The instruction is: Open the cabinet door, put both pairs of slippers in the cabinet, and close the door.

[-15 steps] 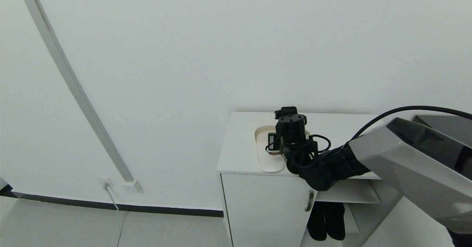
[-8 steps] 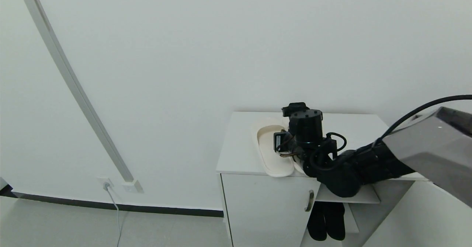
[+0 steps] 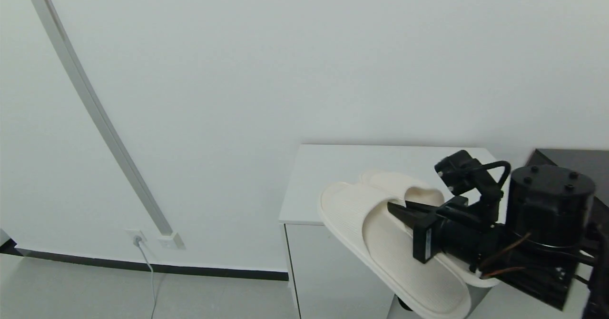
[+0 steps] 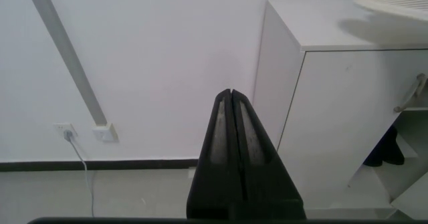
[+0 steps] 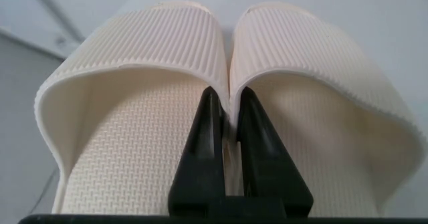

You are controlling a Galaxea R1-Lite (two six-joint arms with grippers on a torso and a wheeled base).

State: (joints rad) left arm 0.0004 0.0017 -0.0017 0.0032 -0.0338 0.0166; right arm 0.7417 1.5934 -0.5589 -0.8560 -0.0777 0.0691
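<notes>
My right gripper (image 3: 397, 212) is shut on a pair of white slippers (image 3: 376, 228), held tilted in the air in front of the white cabinet (image 3: 333, 166). In the right wrist view its fingers (image 5: 207, 117) pinch the two touching inner walls of the white slippers (image 5: 147, 63). My left gripper (image 4: 231, 100) is shut with nothing in it, low and left of the cabinet (image 4: 321, 117). The left door with its handle (image 4: 411, 97) is closed. The right side stands open, with black slippers (image 4: 388, 147) on the bottom shelf inside.
A wall socket with a hanging cable (image 3: 135, 237) sits low on the wall left of the cabinet. A grey strip (image 3: 90, 100) runs slantwise up the wall. A dark object (image 3: 571, 157) stands right of the cabinet. Open floor lies left of the cabinet.
My right gripper has lifted the white slippers off the cabinet top and carried them forward, up and to the right, turning so the fingers now point left.
</notes>
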